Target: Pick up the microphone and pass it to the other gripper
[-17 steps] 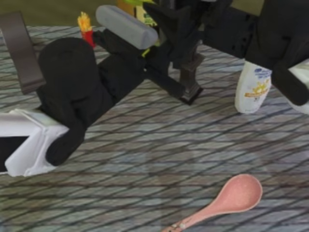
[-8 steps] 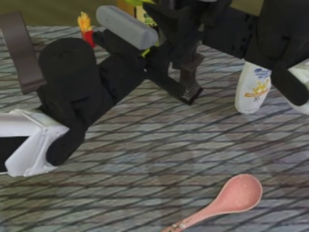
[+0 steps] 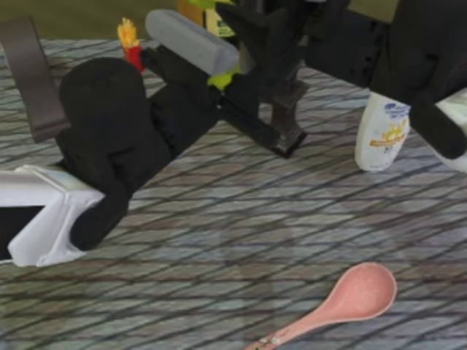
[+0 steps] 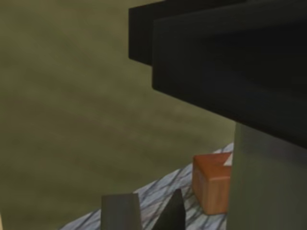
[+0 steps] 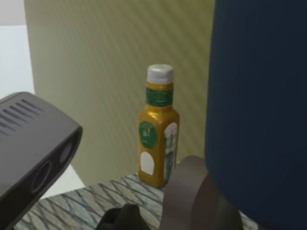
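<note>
The microphone (image 3: 191, 40) is up off the table at the far side of the scene, a bit left of centre. Our left arm's grey camera slants across the top view, right where our two arms meet. In the right wrist view the mic's navy head (image 5: 259, 110) fills the right part of the frame, so that camera is basically nose to nose with it.

Our left gripper (image 3: 208, 87) comes in from the near left and sits just under its camera. Our right gripper (image 3: 259, 44) reaches in from the far right, next to the head end. Everything there is black on black, so we honestly can't tell whether either pincer is spread, pressed together or pinching the mic.

To us this looks like the handover itself. To do it well, the receiving side should take a bare stretch of handle, not the round head, and clamp square across it. The giving side shouldn't let go until that clamp is firm, then should back off straight and slow so nothing twists.

The black statuette (image 3: 288, 120) stands right below the meeting point, so a dropped mic would probably knock it. The white bottle (image 3: 381, 135) stands off to the right, and the pink spoon (image 3: 350, 299) lies well clear at the near edge.
</note>
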Tool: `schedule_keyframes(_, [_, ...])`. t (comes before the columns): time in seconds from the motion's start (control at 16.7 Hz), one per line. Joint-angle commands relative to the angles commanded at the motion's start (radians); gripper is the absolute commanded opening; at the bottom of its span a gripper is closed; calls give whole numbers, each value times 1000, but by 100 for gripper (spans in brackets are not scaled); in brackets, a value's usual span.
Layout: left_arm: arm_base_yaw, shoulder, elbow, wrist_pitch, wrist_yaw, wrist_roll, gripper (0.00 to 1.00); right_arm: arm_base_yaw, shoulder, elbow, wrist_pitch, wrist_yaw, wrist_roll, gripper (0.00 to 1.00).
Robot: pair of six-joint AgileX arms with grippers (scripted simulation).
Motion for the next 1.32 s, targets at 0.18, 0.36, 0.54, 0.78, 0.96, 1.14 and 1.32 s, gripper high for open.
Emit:
schedule_keyframes(0.18, [0, 0, 0, 0, 0, 0, 100, 0, 0, 0, 0, 0, 0, 0])
schedule_keyframes(0.36, [0, 0, 0, 0, 0, 0, 100, 0, 0, 0, 0, 0, 0, 0])
schedule_keyframes(0.54, [0, 0, 0, 0, 0, 0, 100, 0, 0, 0, 0, 0, 0, 0])
schedule_keyframes(0.78, [7, -11, -22, -3, 2, 2, 100, -10, -11, -3, 0, -7, 1, 0])
schedule_keyframes(0.96, [31, -112, -109, -15, 15, 1, 100, -51, -40, -37, 3, -52, 6, 0])
schedule_keyframes(1.14, [58, -236, -215, -29, 31, 0, 100, -100, -77, -74, 10, -104, 8, 0])
schedule_keyframes(1.32, [68, -277, -255, -32, 39, 0, 100, -121, -92, -90, 13, -126, 7, 0])
